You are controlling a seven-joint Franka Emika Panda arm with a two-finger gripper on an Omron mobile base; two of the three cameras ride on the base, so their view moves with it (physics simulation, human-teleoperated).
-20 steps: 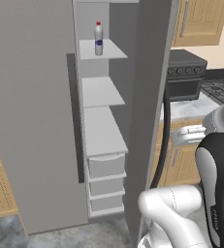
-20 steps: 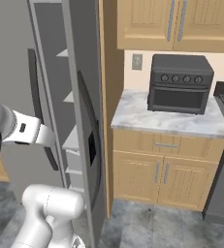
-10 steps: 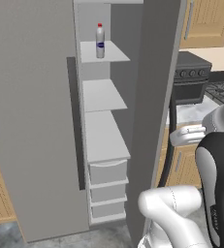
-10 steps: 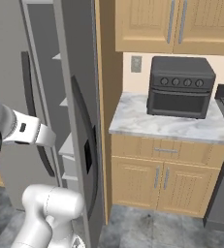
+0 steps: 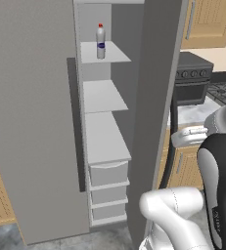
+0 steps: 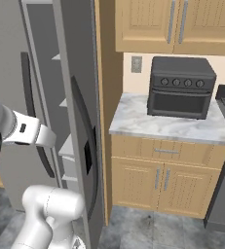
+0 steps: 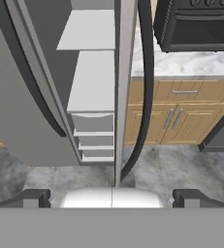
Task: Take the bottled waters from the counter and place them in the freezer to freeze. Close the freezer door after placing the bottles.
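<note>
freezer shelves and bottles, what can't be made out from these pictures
- Bottle on the top freezer shelf, left base view: label print too small to read.
- Second bottle: whereabouts cannot be told.
- Freezer interior, right base view: mostly hidden behind the fridge door with the black panel.
- Drawers, hand view: contents hidden by their fronts.
- Freezer door: top cut off by the frame edge.

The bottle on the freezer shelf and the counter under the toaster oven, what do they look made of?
Bottle: seemingly clear plastic, pale see-through body, red cap, blue label. Counter: looks like polished marble, white-grey with veining, though it could be imitation stone.
</note>
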